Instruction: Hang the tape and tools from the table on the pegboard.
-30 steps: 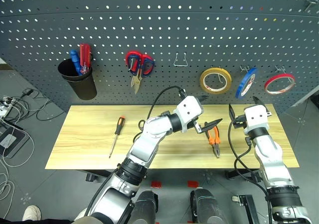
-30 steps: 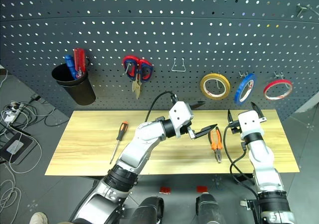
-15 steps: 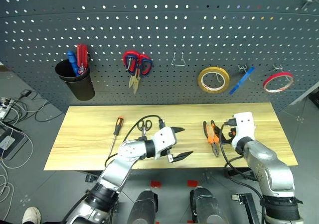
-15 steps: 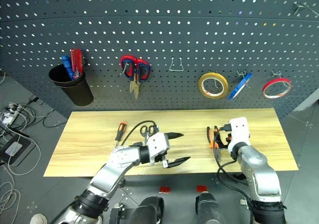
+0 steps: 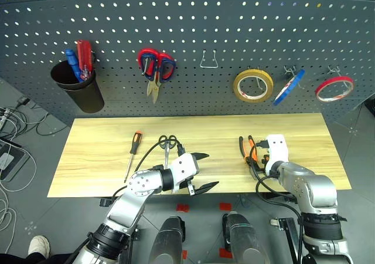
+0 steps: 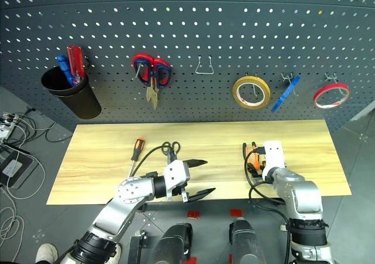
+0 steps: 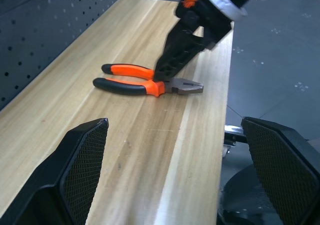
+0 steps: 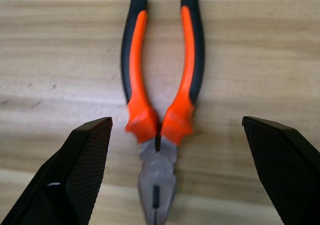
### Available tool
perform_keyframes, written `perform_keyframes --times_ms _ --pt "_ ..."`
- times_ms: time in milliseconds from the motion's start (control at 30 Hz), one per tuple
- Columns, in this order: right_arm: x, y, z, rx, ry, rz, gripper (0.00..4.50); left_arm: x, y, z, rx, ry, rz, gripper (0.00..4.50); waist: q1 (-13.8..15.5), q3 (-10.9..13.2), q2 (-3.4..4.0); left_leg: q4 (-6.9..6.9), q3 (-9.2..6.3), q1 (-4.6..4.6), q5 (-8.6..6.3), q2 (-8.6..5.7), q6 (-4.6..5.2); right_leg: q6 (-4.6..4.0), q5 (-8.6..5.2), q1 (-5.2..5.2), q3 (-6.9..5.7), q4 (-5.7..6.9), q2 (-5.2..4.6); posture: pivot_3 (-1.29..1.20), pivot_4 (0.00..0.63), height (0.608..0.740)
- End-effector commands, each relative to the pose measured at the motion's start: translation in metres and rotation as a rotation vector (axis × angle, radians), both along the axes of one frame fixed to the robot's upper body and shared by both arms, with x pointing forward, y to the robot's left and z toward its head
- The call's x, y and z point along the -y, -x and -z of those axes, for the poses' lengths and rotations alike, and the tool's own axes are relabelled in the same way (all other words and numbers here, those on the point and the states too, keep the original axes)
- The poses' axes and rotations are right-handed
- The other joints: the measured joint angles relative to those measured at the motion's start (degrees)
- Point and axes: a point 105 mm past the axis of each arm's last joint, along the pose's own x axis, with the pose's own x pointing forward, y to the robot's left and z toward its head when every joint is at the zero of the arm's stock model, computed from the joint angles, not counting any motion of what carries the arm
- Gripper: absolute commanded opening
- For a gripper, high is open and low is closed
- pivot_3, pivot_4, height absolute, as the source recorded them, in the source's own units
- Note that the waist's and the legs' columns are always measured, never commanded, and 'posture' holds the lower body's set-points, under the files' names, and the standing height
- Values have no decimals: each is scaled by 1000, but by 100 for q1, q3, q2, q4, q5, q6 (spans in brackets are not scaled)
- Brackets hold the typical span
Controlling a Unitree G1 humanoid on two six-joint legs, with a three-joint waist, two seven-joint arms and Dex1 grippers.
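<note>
The blue tape [image 5: 288,87] hangs edge-on from a hook on the pegboard [image 5: 234,23]. Orange-handled pliers [image 8: 160,90] lie on the table [image 5: 88,164] towards its right, handles pointing at the pegboard. My right gripper [image 8: 176,121] tilts down over them, open, one finger on each side of the pliers' joint, without gripping. Small black-handled scissors [image 5: 166,144] and the orange-and-black screwdriver [image 5: 133,149] lie left of centre. My left gripper [image 5: 205,171] hovers open and empty at the table's front edge, just right of the scissors.
A black cup [image 5: 79,94] with a blue and a red screwdriver hangs at the pegboard's left. Red-and-blue shears [image 5: 153,70], an empty hook [image 5: 209,61], a yellow roll [image 5: 252,85] and a red roll [image 5: 334,89] hang along the board. Cables lie on the floor at left.
My left arm drew back from beside the pliers to the front edge, uncovering the scissors. My right gripper tipped downward over the pliers. The blue tape turned edge-on on its hook.
</note>
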Motion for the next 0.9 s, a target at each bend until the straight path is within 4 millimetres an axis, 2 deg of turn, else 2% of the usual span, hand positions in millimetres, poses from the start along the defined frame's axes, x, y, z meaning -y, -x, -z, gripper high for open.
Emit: perform_keyframes --times_ms 33,267,500,700,733,867,900 --pt "-4 -3 -2 16 -13 -8 4457 -1 3 -12 27 30 -6 4500 8 40 -11 -1 0 0 0 0 0 0 0 0 0 0 0 63 402 740" --pt "-13 -12 -3 8 -34 -20 4457 -4 7 -12 16 22 -10 4500 17 160 -13 0 0 -1 0 1 0 0 0 -2 2 3 -2 72 411 740" --pt "-2 -25 3 9 19 -23 4457 -3 9 -13 13 20 -1 4500 19 205 -11 -2 1 -3 0 1 0 0 0 -7 2 1 -2 77 408 740" --pt "-1 -34 -3 27 12 -31 4457 -1 10 -14 12 22 8 4500 19 206 -12 -3 1 -3 0 1 0 1 0 -7 1 0 -1 79 402 740" --pt "-1 -35 -4 31 14 -32 4065 -1 10 -14 13 23 9 4500 20 206 -12 -5 0 -3 0 2 0 1 0 -7 0 -1 -1 79 402 740" --pt "-3 -35 -7 45 20 -47 2998 1 9 -17 20 30 11 4500 24 206 -12 -6 0 -4 0 4 0 1 0 -7 1 -4 -2 81 390 740" --pt "-3 -34 -8 48 20 -47 2994 2 9 -18 21 36 12 4500 25 206 -12 -6 0 -4 0 4 -1 1 0 -7 1 -4 -2 82 385 740"
